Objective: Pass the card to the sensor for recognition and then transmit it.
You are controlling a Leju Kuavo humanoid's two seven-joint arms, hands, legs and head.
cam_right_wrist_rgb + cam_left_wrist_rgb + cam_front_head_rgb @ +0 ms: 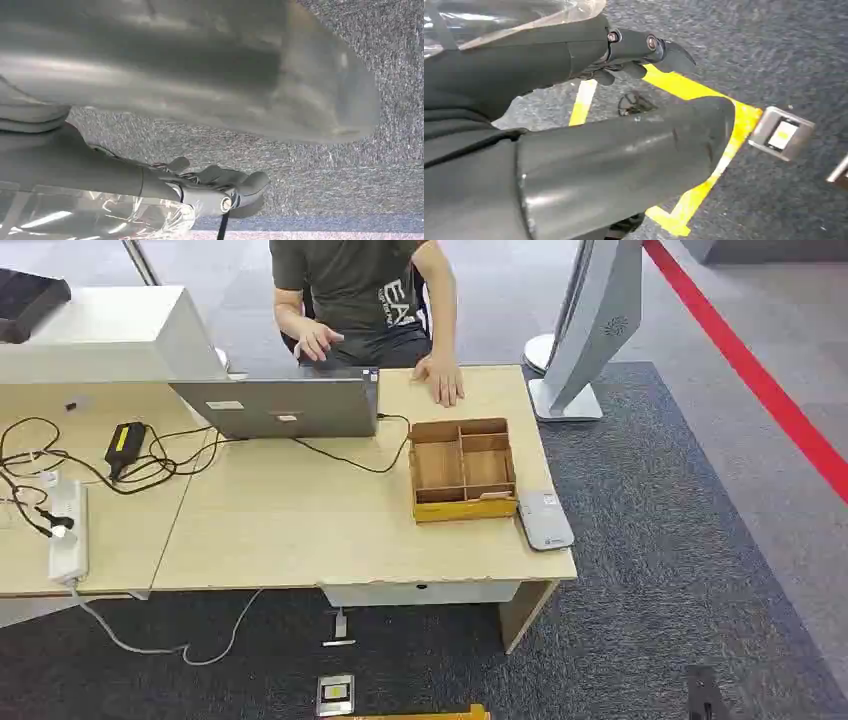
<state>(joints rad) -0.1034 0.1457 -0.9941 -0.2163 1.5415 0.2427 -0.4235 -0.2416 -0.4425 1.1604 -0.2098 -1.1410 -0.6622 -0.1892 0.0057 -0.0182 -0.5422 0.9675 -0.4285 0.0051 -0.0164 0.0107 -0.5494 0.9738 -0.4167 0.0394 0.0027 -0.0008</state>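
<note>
The card (494, 495) lies in the wooden tray (463, 468) on the surface, the grey sensor (544, 519) just beside it. Nothing is begun, I judge: my left hand (624, 55) and right hand (220, 187) hang over the carpet, fingers loosely curled, holding nothing.

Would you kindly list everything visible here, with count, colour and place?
Desk: one, light wood, centre.
Divided box: one, wooden with yellow base, desk's right part.
Sensor: one, grey, beside the box at the desk's corner.
Laptop: one, grey, far edge.
Power strip: one, white, left.
Cables: several, black.
Floor socket: one, silver, carpet.
Person: one, dark shirt, behind desk.
Left hand: dark, hanging above the carpet.
Right hand: grey, hanging above the carpet.
</note>
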